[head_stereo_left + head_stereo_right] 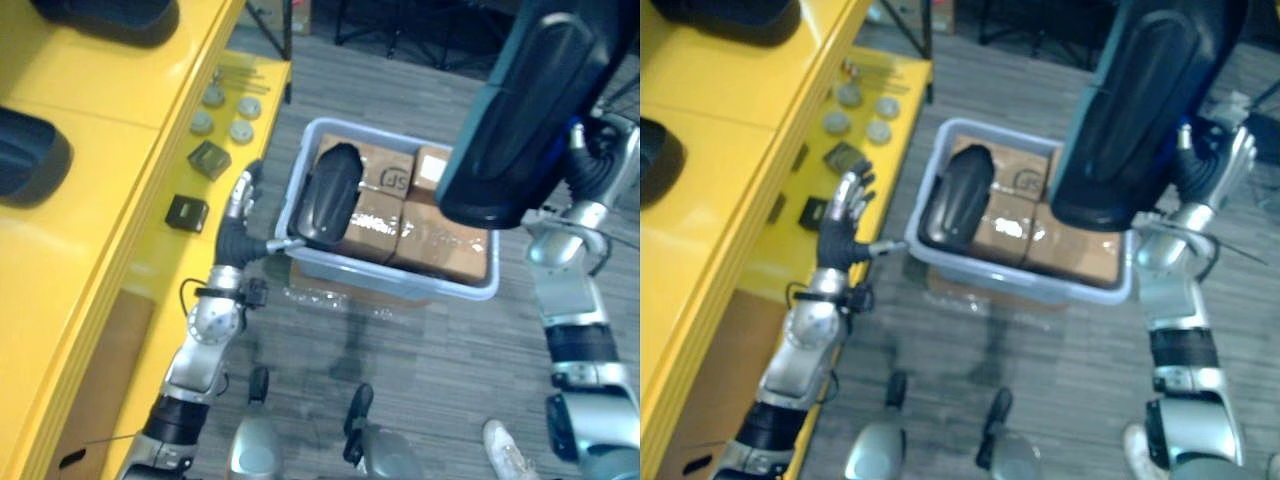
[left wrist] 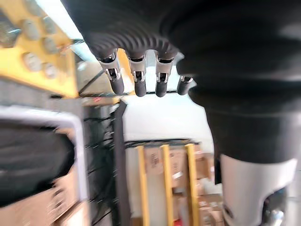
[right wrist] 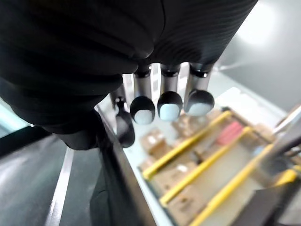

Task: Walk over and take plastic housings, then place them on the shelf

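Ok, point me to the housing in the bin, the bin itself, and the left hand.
housing in the bin [image 1: 328,195]: left eye view, middle of its black shell.
bin [image 1: 400,278]: left eye view, its near wall.
left hand [image 1: 840,232]: right eye view, dark cover on its back.

The plastic housings are big, dark, smooth shells with round ends. One housing [image 1: 330,195] lies tilted in the grey bin [image 1: 400,282], on brown boxes [image 1: 440,245]. Another housing [image 1: 520,110] is up in the air over the bin's right side. Two more housings [image 1: 30,155] [image 1: 110,15] sit on the yellow shelf [image 1: 100,200], left of the bin.
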Tool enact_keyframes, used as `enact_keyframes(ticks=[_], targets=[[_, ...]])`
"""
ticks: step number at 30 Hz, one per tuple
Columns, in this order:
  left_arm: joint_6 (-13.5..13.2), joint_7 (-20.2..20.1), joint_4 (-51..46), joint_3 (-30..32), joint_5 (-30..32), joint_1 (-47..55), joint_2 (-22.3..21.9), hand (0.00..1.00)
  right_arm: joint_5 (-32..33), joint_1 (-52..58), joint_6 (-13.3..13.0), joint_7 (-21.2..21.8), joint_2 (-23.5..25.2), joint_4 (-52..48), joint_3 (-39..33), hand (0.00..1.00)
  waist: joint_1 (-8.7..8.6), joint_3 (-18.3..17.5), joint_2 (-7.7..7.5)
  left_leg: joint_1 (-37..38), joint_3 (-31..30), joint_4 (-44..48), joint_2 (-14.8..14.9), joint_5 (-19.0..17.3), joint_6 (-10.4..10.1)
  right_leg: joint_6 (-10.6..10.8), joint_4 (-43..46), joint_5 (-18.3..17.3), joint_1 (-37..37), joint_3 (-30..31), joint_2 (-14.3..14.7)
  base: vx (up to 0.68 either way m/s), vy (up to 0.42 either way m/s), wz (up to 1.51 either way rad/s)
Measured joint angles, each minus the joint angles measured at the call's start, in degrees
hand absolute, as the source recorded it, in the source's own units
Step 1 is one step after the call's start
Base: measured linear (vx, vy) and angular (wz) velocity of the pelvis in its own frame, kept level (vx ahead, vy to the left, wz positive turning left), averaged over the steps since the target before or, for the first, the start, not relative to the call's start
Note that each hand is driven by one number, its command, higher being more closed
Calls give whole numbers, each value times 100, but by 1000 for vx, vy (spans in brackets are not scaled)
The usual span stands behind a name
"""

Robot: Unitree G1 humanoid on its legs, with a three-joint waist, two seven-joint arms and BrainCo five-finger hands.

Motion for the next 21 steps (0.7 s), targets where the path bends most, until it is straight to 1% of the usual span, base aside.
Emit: enact_keyframes(ticks=[1,2,4,6,7,8,9,11,12,14,15,17,19,21], targets=[[162,-51,298,-62,-213,-21,-40,0,-85,64,-101,14,154,-4,96,100,-38,-47,0,79,16,-19,1,0,0,0,-4,0,64,12,0,-11,-13,-4],[271,-82,492,-78,-337,-30,-98,0,-124,113,-170,28,228,-5,188,100,-53,-61,-3,151,27,-41,1,-1,1,1,-18,0,124,17,1,-32,-9,-5],[360,-120,763,-102,-514,-39,-206,0,-268,189,-252,105,297,-9,320,100,-50,-70,-6,235,41,-71,1,-2,2,4,-55,13,213,19,4,-24,-3,-1],[528,-327,1187,-250,-1040,-116,-232,0,-338,192,-388,239,396,-23,488,100,-36,-126,5,229,82,-72,2,-2,5,-1,-112,60,218,25,9,-56,-2,-3],[551,-391,1260,-256,-1161,-119,-244,0,-346,189,-419,265,414,-25,537,100,-35,-129,4,229,101,-72,3,2,9,-2,-121,71,219,29,9,-45,0,-4],[569,-530,1414,-273,-1419,-119,-288,0,-403,189,-450,344,445,-25,620,100,-34,-139,2,230,127,-73,1,7,16,-5,-142,98,223,40,7,-34,2,-5],[677,-744,1538,-286,-1791,-122,-301,0,-474,189,-451,419,471,-23,690,100,-35,-165,0,230,136,-74,-6,13,22,4,-163,125,226,49,3,-23,3,-4],[762,-987,1697,-327,-2272,-125,-360,0,-513,189,-451,510,498,-22,754,100,-39,-200,3,243,135,-74,-14,18,25,10,-175,136,246,49,-3,0,0,0],[764,-1124,1790,-363,-2572,-127,-398,0,-548,189,-448,576,502,1,801,100,-38,-200,3,287,129,-75,-19,18,25,15,-200,140,309,37,-4,-4,-3,4],[768,-1206,1891,-493,-2799,-128,-411,0,-602,189,-447,632,519,42,902,100,-39,-237,4,330,120,-76,-25,17,24,22,-249,144,389,13,-3,-8,-7,5],[750,-1213,1968,-571,-2895,-133,-442,0,-644,187,-447,659,556,83,983,100,-42,-311,3,318,113,-78,-25,17,24,19,-282,157,394,5,4,-7,-9,4],[709,-1230,2090,-686,-2962,-139,-501,0,-737,184,-442,732,593,242,1157,100,-41,-402,16,316,97,-82,-25,15,24,19,-285,156,402,-8,5,-11,-9,4],[646,-1239,2094,-704,-3115,-139,-557,0,-795,184,-406,737,623,376,1262,100,-37,-410,17,309,72,-83,-27,16,24,19,-285,157,408,-25,6,-27,-4,5],[489,-1239,2114,-742,-3125,-139,-591,0,-916,184,-325,741,672,519,1361,100,-36,-411,15,306,42,-87,-32,18,25,19,-284,158,417,-43,6,-33,-2,5]])
